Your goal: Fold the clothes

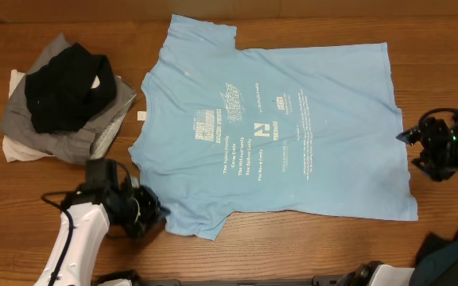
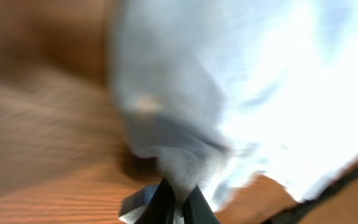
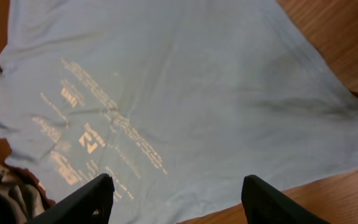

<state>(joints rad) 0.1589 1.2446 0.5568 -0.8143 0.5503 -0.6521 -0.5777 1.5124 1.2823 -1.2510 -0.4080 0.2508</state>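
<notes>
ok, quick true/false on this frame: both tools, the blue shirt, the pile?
1. The left tool is shut on the blue T-shirt at its sleeve. True.
2. The right tool grips the hem. False: it is open and holds nothing.
3. The T-shirt is folded in half. False: it lies spread flat, print up.
4. A black garment tops the pile beside the shirt. True.

Blurry T-shirt fabric (image 2: 166, 93) at left hand (image 2: 178, 200)
</notes>
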